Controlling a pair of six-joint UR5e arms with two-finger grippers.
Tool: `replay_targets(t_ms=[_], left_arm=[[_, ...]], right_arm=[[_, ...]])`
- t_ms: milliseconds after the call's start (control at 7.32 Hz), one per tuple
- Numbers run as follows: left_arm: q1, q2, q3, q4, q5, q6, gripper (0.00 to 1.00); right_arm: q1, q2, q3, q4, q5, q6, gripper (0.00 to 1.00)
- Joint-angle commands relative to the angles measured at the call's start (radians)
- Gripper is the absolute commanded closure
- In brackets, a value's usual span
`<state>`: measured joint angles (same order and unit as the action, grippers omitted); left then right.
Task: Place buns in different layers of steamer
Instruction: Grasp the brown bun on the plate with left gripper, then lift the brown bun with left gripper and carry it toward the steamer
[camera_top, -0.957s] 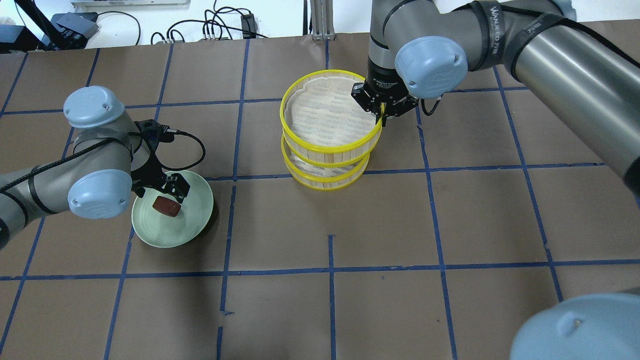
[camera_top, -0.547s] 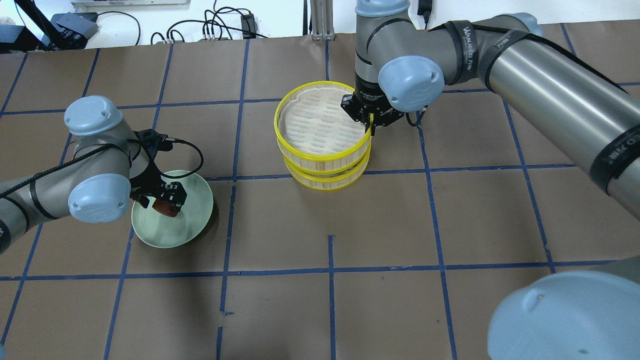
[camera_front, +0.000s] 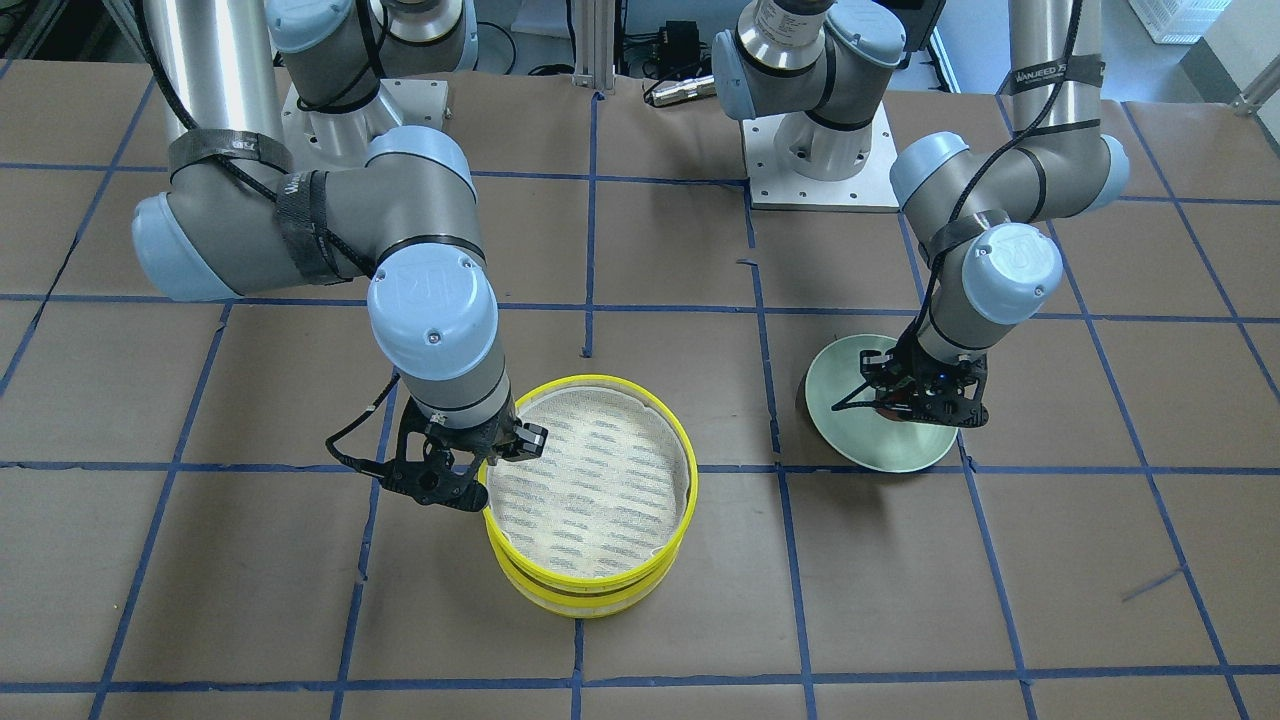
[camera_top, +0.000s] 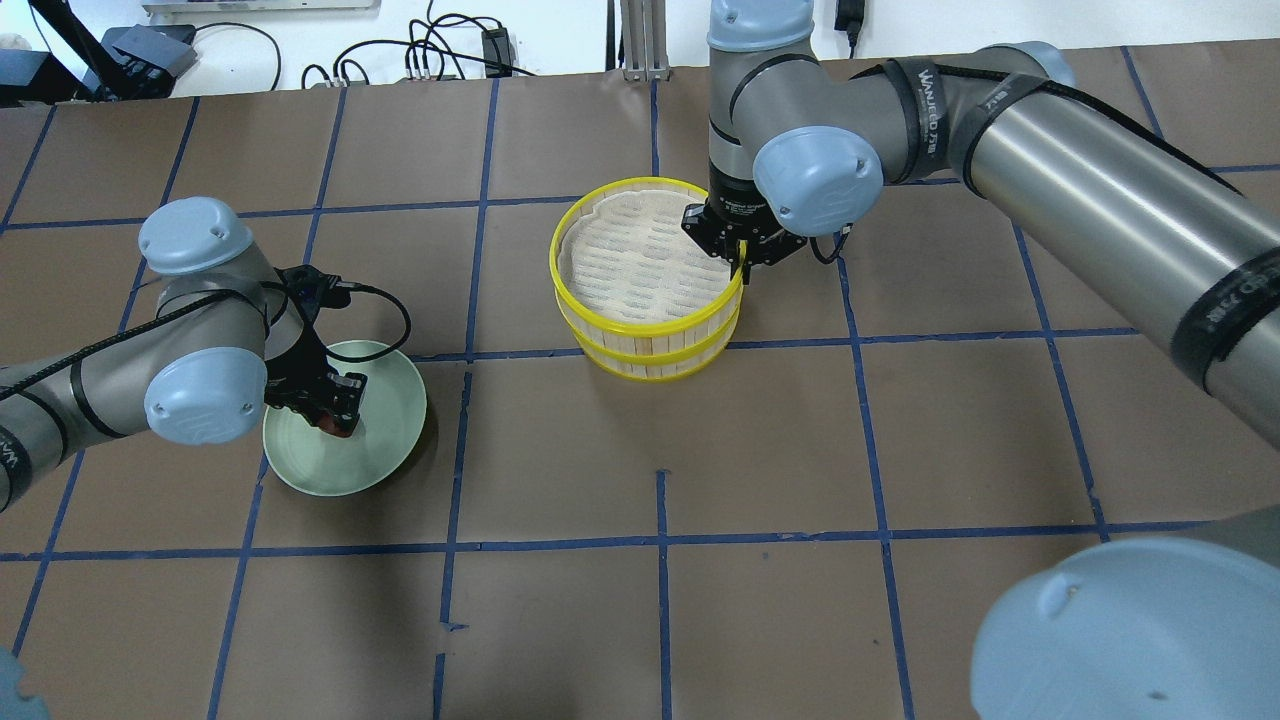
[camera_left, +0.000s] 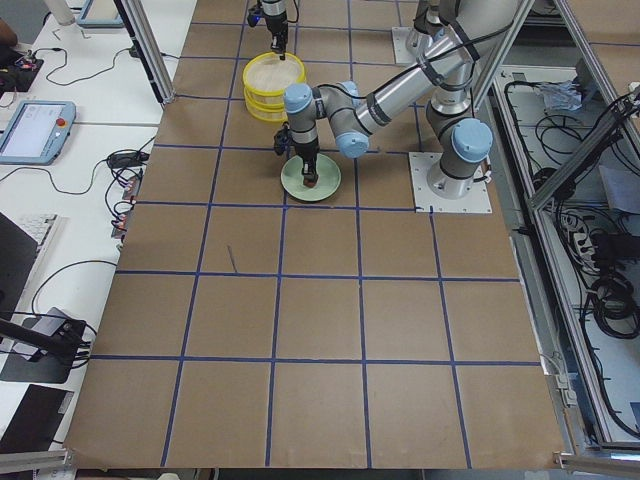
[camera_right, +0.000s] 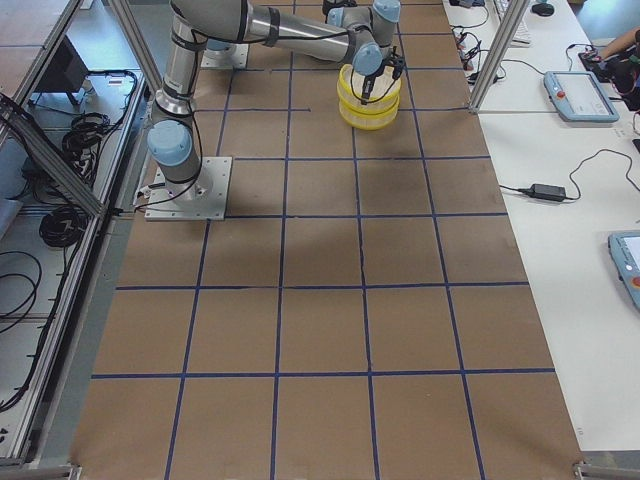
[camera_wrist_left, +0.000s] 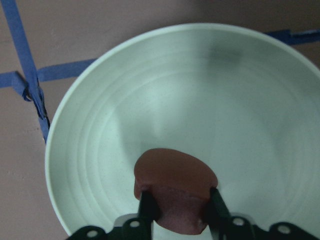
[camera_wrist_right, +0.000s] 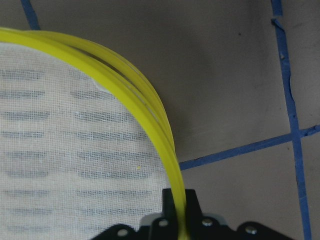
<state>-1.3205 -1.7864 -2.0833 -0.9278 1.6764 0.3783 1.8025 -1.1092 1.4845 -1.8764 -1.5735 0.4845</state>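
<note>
My left gripper (camera_wrist_left: 181, 207) is down on the round pale green plate (camera_wrist_left: 200, 90). Its two black fingers (camera_wrist_left: 148, 202) press against opposite sides of the small dark reddish-brown bun (camera_wrist_left: 175, 172), so the bun is pinched between them. The bun sits near the middle of the plate. I cannot tell whether its underside touches the plate or has lifted off.

My right gripper (camera_wrist_right: 179, 200) is clamped on the round upper steamer tray with a bright yellow rim and whitish woven-mesh bottom (camera_top: 625, 265). One finger is inside the wall and one outside, on the side of the tray facing my right arm. This tray stands on the matching lower steamer tray (camera_top: 650, 368), nearly in line with it. I cannot tell whether it rests there fully.

From overhead, my left wrist covers most of the bun and only a sliver of red shows. The upper tray covers the inside of the lower tray. My wrist views cut off both grippers at the fingers, and in the side views both are too small to read.

The plate's rim curves up all round the bun, well apart from it. The stack stands well apart from the plate, with bare brown paper-covered table marked by blue tape lines (camera_top: 760, 440) between them and around the stack.
</note>
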Motion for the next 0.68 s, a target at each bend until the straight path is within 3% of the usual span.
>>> replay_targets(t_ms=[0,273,547], left_arm=[[-0.023,0.079,0.070,-0.041,-0.001,-0.013,1.00],[-0.080,0.120,0.217,-0.208,-0.079,-0.048,0.98],[-0.251,0.095,0.404,-0.337,-0.129,-0.312,0.99]], right_arm=[[0.000,0.000,-0.009,-0.042,0.001,0.000,0.96],[0.000,0.000,0.003,-0.044,0.001,-0.001,0.96],[0.000,0.003,0.019,-0.044,0.004,0.000,0.95]])
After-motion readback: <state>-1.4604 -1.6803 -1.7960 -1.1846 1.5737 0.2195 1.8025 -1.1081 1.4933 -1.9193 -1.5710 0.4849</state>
